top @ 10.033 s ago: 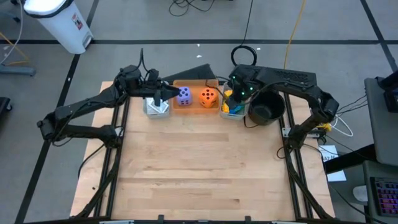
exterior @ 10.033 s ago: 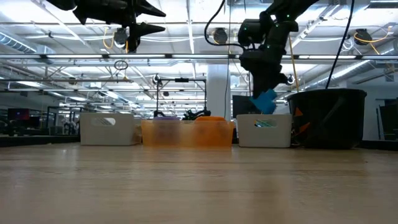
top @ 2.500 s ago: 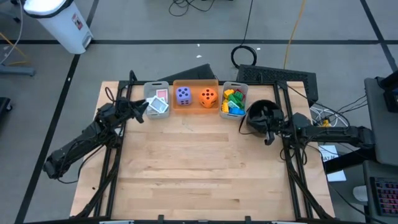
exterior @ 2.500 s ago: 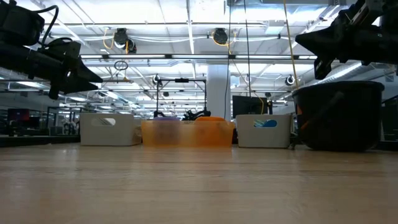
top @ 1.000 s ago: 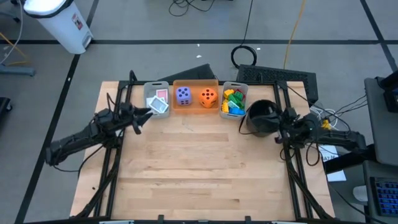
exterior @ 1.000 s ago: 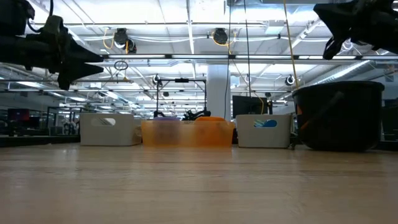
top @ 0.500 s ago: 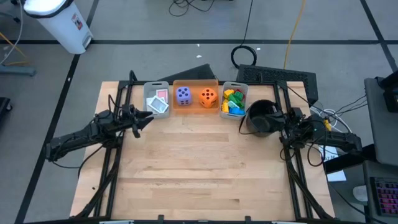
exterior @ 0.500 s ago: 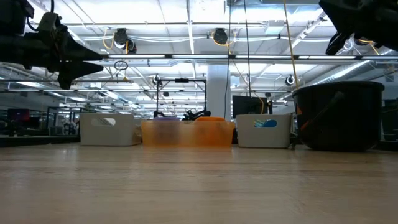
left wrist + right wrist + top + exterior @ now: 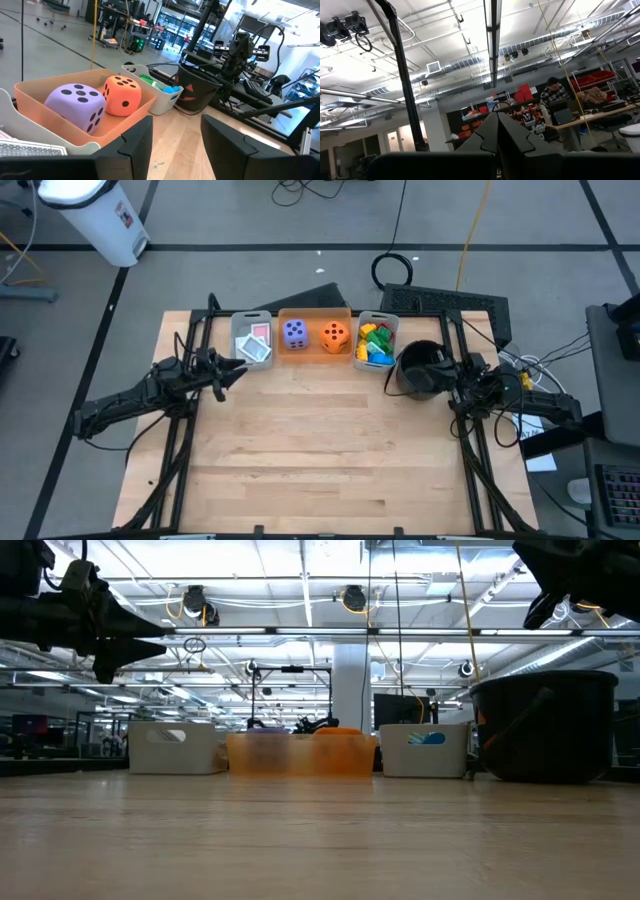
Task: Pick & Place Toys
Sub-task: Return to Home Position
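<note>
The purple foam die and the orange foam die sit side by side in the orange rectangular bin at the table's far edge. The square picture cards lie in the left grey bin, and the small plastic bricks in the right grey bin. The left gripper, near the cards, is partly open and empty. The right gripper, beside the black round bowl, is pinched closed on nothing.
</note>
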